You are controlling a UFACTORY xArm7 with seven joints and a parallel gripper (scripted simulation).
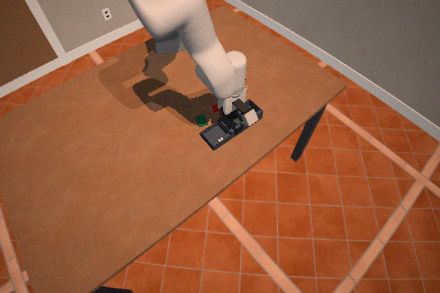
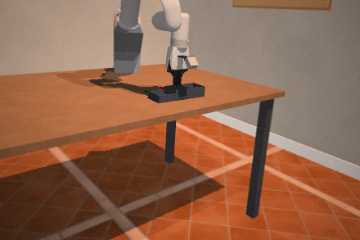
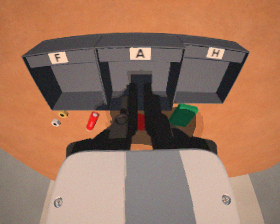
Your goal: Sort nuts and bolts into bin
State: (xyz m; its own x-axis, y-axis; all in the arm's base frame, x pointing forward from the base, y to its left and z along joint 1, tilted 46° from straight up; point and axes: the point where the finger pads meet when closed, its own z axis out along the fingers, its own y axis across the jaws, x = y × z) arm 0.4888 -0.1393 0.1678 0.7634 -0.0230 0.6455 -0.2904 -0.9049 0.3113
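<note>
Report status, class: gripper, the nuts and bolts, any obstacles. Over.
Gripper shut, empty, low at bin A. Small metal piece on table, outside bin F. Red piece, green block beside gripper.
</note>
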